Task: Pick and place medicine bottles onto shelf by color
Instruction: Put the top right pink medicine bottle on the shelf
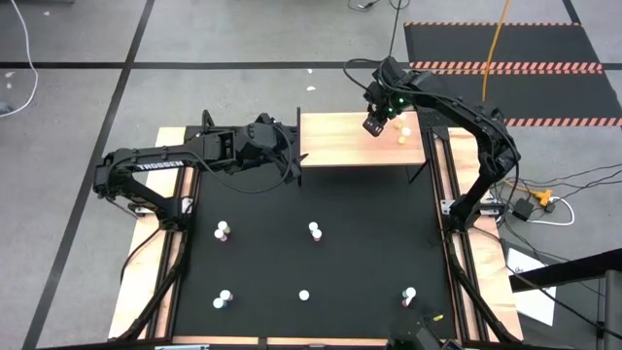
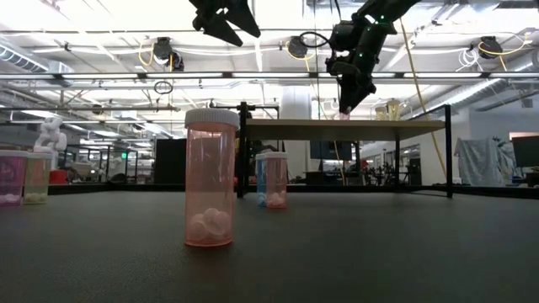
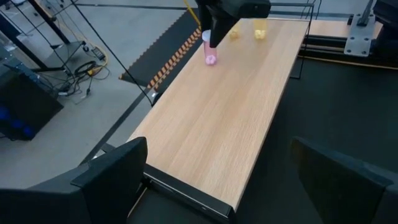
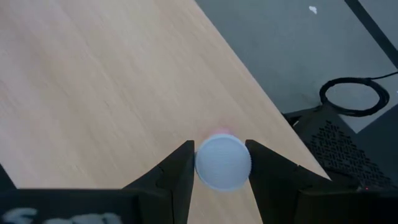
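Note:
The light-wood shelf (image 1: pixel 340 146) stands at the table's far edge. My right gripper (image 1: pixel 374 124) is above its far middle, shut on a pink bottle with a white cap (image 3: pixel 209 51). Two yellow bottles (image 3: pixel 259 30) stand on the shelf to its right. My left gripper (image 1: pixel 292 160) hangs open and empty at the shelf's left end (image 3: pixel 186 186). Several more bottles stand on the black table, among them a pink one (image 2: pixel 210 178) and a blue and pink pair (image 2: pixel 271 179). My right gripper pinches the pink bottle's white cap (image 4: pixel 222 163) between its two fingers (image 4: pixel 180 169), one on either side. The fingers come from above, pointing down. The bottle hangs upright below them, its base (image 3: pixel 211 60) at or just above the shelf board; which, I cannot tell.
Bottles stand on the table at the middle left (image 1: pixel 223 230), middle (image 1: pixel 314 231) and along the near side (image 1: pixel 224 297) (image 1: pixel 304 295) (image 1: pixel 409 294). The shelf's thin black legs (image 2: pixel 447 151) stand at its corners. The shelf's left half (image 3: pixel 211 137) is bare.

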`<state>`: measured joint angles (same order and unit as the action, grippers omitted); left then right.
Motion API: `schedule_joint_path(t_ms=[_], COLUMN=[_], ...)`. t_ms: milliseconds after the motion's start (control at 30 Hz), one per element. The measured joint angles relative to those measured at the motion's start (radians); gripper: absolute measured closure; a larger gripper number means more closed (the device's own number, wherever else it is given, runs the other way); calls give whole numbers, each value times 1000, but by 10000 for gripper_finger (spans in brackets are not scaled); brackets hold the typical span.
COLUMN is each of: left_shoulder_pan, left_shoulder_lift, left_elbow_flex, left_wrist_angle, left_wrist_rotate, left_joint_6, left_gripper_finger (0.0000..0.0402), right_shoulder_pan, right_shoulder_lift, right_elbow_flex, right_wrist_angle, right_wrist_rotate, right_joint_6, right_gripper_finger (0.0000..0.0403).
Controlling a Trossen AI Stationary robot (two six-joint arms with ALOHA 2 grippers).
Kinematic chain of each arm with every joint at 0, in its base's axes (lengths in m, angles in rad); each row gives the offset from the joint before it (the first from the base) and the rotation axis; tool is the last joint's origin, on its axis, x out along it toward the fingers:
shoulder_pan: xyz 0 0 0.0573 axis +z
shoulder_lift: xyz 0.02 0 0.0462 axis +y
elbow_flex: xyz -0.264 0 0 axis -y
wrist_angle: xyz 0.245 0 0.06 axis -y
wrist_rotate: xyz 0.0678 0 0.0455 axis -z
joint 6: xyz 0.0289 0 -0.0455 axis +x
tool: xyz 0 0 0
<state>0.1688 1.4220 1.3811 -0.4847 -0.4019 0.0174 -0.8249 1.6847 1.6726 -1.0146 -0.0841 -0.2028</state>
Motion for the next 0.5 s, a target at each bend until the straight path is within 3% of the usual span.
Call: schedule_joint_path(t_ms=[300, 500], left_shoulder_pan=[0, 0], left_shoulder_lift=[0, 0], left_elbow_flex=[0, 0], left_wrist_angle=[-28, -30], left_wrist_rotate=[0, 0], left_joint_6=[0, 3], left_gripper_finger=[9, 9], right_shoulder_pan=[0, 0], right_shoulder_lift=[-1, -1], right_elbow_flex=[0, 0], right_wrist_angle=[-6, 15], right_wrist_rotate=[-3, -3], right_joint_6=[0, 8], right_gripper_finger=[264, 233])
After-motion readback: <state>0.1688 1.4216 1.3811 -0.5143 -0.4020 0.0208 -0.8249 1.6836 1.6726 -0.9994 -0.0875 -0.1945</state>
